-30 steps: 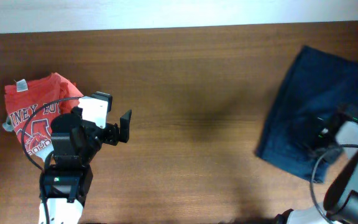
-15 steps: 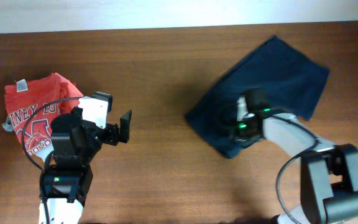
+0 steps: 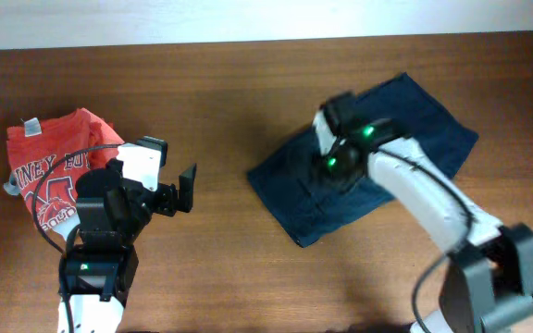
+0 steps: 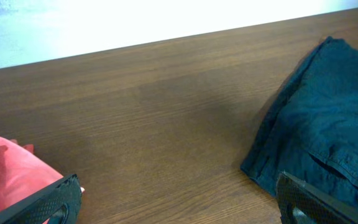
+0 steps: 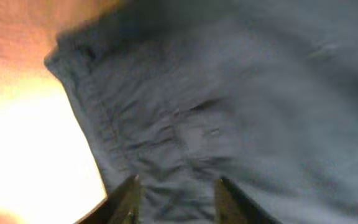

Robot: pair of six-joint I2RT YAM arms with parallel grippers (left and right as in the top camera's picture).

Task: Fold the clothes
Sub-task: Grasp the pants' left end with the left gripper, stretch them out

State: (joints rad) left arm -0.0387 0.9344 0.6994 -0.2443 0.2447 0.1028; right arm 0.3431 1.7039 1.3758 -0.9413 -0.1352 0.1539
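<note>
We see the clothes (image 3: pixel 290 190) as one dark navy garment, plain and unprinted, lying on the right half of the table (image 3: pixel 229 102). It is spread mostly flat and set on a slant, one corner toward the far edge, another toward the table's middle. In the right wrist view we make out seams, lines of stitching and soft wrinkles across the fabric, blurred
</note>
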